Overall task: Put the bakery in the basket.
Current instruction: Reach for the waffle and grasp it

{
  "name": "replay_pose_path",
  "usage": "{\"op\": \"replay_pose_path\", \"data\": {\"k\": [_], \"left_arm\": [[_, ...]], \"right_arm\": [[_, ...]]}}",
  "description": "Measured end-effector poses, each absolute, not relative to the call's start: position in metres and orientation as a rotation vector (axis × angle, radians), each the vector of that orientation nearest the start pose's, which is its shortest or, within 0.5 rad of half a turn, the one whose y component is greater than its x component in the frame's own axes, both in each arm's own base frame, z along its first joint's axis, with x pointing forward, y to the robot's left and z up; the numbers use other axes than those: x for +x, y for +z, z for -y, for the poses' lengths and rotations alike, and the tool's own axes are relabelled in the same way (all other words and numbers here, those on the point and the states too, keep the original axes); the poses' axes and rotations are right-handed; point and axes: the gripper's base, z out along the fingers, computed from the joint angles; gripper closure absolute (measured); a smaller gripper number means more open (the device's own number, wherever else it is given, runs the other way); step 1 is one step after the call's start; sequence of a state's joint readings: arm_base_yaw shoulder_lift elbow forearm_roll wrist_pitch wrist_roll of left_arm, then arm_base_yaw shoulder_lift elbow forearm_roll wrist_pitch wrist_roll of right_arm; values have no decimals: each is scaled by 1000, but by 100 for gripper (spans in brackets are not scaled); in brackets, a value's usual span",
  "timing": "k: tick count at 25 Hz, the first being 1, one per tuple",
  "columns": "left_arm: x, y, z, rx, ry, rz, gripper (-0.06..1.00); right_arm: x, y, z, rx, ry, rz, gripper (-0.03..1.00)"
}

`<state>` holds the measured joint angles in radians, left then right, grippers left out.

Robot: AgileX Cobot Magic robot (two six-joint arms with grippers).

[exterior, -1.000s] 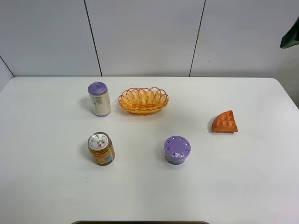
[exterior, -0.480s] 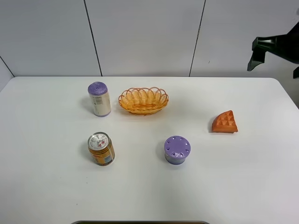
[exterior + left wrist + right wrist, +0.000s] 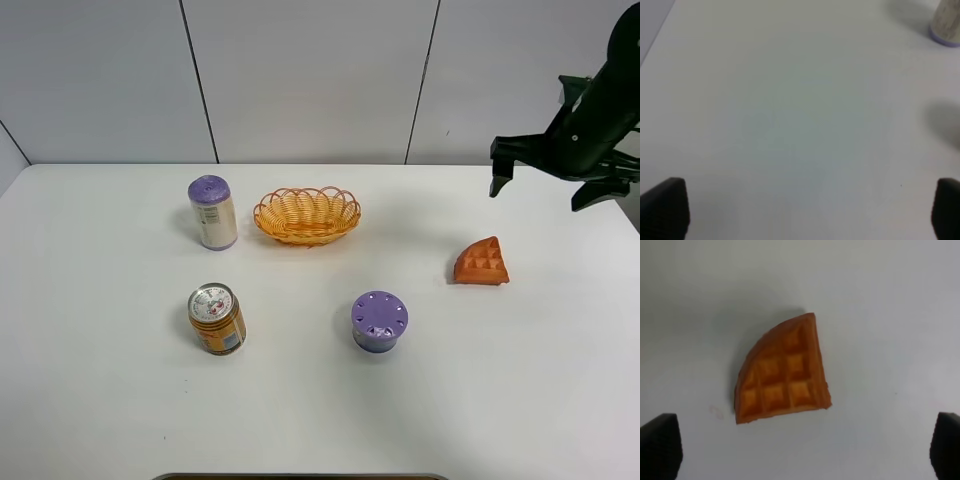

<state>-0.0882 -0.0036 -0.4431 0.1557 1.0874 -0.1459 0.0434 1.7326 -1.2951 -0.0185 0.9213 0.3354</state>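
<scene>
The bakery [image 3: 481, 263] is an orange-red waffle wedge lying on the white table at the right. It fills the middle of the right wrist view [image 3: 782, 372]. The basket [image 3: 307, 215] is an orange-yellow wicker oval at the back centre and holds nothing. My right gripper [image 3: 541, 190] hovers open above and behind the bakery, apart from it. In the right wrist view the right gripper [image 3: 802, 447] shows only its two fingertips [image 3: 660, 445], set wide apart. My left gripper [image 3: 805, 210] is open over bare table and is out of the exterior view.
A white bottle with a purple cap [image 3: 212, 212] stands left of the basket; its base shows in the left wrist view [image 3: 946, 22]. An orange can [image 3: 217, 319] stands front left. A round purple-lidded container [image 3: 379, 321] stands front centre.
My right arm has come in from the upper right and moved down and left, over the table behind the bakery. Nothing on the table has moved.
</scene>
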Motion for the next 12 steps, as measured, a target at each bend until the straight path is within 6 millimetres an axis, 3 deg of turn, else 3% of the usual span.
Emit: {"op": "replay_pose_path", "data": {"k": [12], "left_arm": [[0,260,-13,-66,50,-2113,-4]], "right_arm": [[373,185,-20,382,45,-2906,-3]]}}
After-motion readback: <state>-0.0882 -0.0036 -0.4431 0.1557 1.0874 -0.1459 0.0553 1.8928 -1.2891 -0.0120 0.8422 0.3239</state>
